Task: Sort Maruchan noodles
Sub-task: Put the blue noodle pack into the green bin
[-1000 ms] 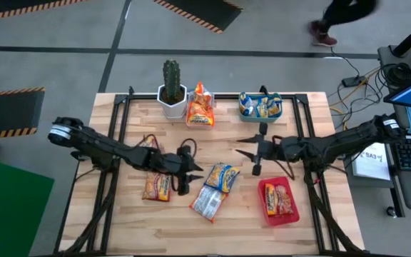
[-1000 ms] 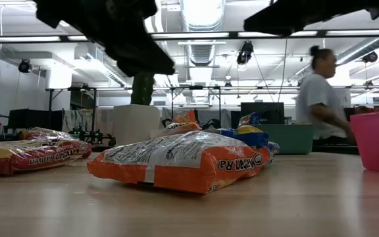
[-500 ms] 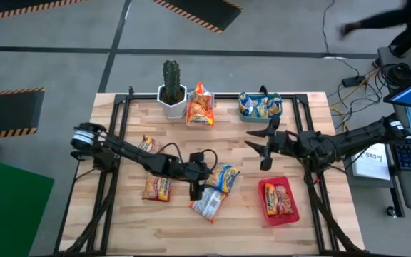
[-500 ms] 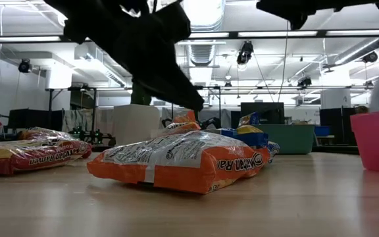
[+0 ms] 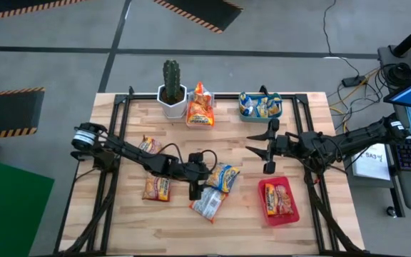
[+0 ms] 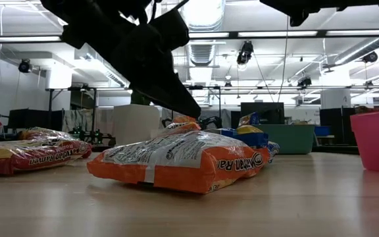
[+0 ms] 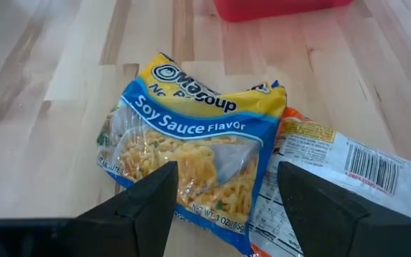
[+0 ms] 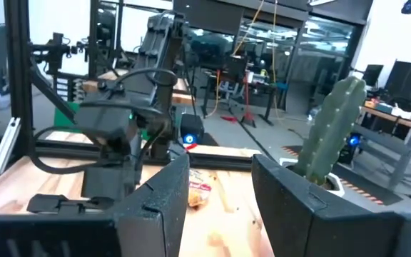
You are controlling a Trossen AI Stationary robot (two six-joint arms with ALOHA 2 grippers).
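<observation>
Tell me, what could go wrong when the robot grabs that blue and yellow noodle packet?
The left gripper hovers open over the blue-and-yellow crinkly plastic soy sauce packet, which lies partly on the orange-and-white packet showing its barcode. Closing there, the fingers might pinch both packets together. The slick wrapper could also slip free, or drag the lower packet across the wooden table.

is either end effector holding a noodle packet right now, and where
Nothing is held. The left end effector is open over the blue-and-yellow packet; the right end effector hangs empty.
</observation>
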